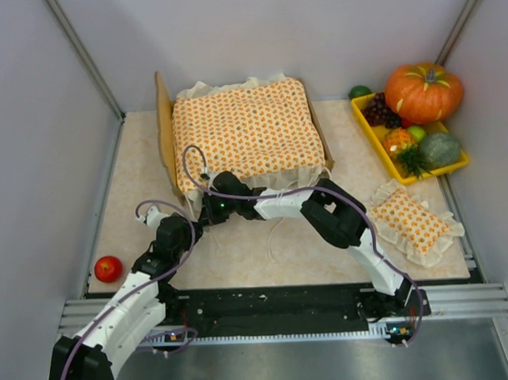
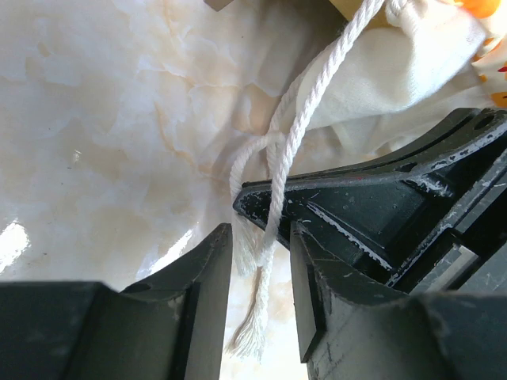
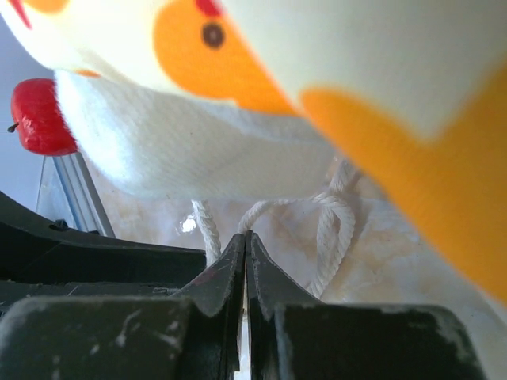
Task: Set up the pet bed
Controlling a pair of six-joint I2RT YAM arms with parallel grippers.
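Both near pet bed (image 1: 164, 130), apparently | left pincer (image 2: 260, 257) astride cord (image 2: 315, 89), spread | right pincer (image 3: 245, 239) closed

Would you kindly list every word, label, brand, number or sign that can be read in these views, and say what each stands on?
None: no word, number, brand or sign can be read in any view.
The bedspread and the pillow bear only an orange printed pattern, no letters.
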